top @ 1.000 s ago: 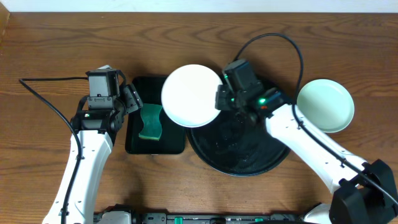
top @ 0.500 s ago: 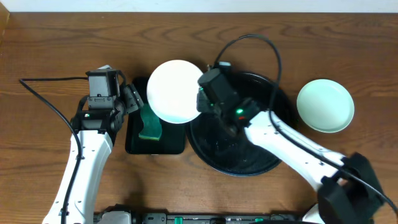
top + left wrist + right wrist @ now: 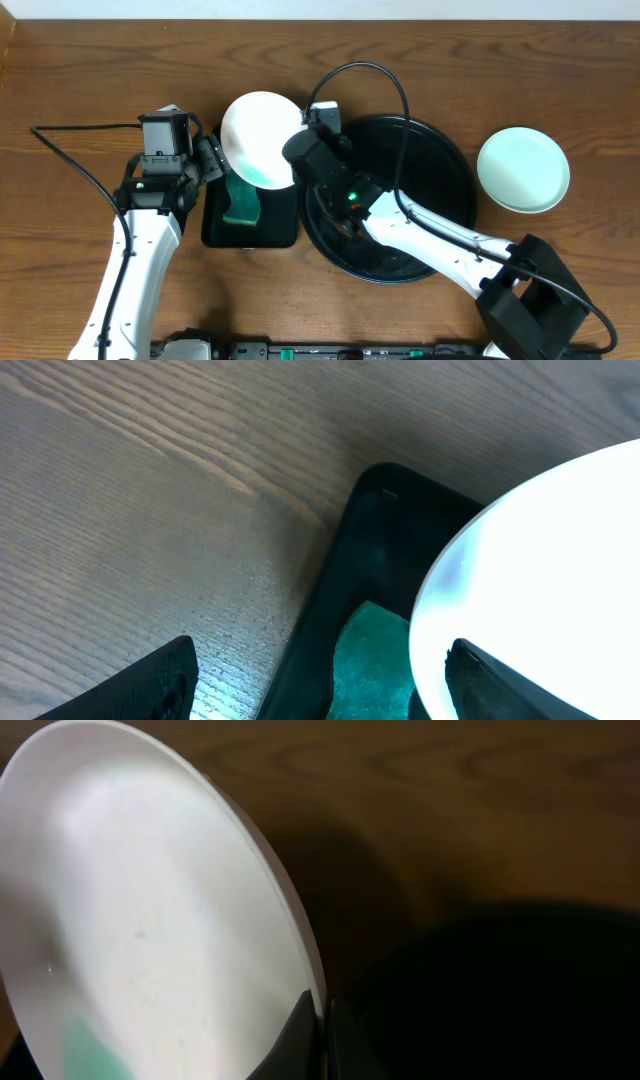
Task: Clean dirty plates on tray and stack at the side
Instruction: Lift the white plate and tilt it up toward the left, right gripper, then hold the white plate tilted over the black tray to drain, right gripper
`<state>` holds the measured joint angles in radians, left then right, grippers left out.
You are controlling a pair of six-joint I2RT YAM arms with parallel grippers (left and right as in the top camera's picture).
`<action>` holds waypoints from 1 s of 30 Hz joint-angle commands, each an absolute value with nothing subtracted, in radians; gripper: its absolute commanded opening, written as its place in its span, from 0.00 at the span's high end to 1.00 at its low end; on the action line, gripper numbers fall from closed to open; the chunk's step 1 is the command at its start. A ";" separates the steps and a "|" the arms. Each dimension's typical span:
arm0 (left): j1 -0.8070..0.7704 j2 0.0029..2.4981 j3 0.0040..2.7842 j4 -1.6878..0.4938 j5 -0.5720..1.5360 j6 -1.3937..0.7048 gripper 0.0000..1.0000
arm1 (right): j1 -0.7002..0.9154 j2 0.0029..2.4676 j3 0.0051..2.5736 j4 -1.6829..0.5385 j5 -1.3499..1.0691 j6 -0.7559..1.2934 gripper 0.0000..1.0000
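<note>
My right gripper (image 3: pixel 300 150) is shut on the rim of the white plate (image 3: pixel 258 135), which it holds tilted over the top of the small rectangular tray (image 3: pixel 250 235). In the right wrist view the fingers pinch the plate (image 3: pixel 150 920) at its edge, and a green tint shows near the plate's lower left. The large round black tray (image 3: pixel 400 240) lies under the right arm with nothing visible on it. A pale mint-green plate (image 3: pixel 523 169) rests on the table to its right. My left gripper (image 3: pixel 215 160) stands open beside the rectangular tray, and the plate (image 3: pixel 540 580) hangs close to its right finger.
A green sponge (image 3: pixel 241 200) lies in the rectangular tray; the left wrist view shows the sponge (image 3: pixel 370 660) between my open fingers. The right arm's cable (image 3: pixel 380 90) loops above the round tray. Bare wood surrounds both trays.
My right arm has carried the white plate leftward from the round tray's edge to above the rectangular tray and tilted it. The left arm has not moved.
</note>
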<state>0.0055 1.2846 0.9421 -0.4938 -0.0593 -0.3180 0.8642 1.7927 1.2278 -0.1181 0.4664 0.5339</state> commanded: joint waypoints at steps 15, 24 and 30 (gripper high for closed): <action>0.008 1.280 0.965 -0.496 -0.076 -0.327 0.20 | 0.868 1.790 1.245 0.027 0.527 0.158 0.99; 0.008 1.280 0.965 -0.496 -0.076 -0.327 0.20 | 0.859 1.792 1.245 0.027 0.527 0.130 0.99; 0.008 1.280 0.965 -0.495 -0.076 -0.327 0.20 | 0.856 1.792 1.245 0.032 0.527 0.061 0.99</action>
<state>0.0055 1.2846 0.9421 -0.4938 -0.0593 -0.3180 0.8623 1.7927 1.2278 0.0204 0.5095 0.1169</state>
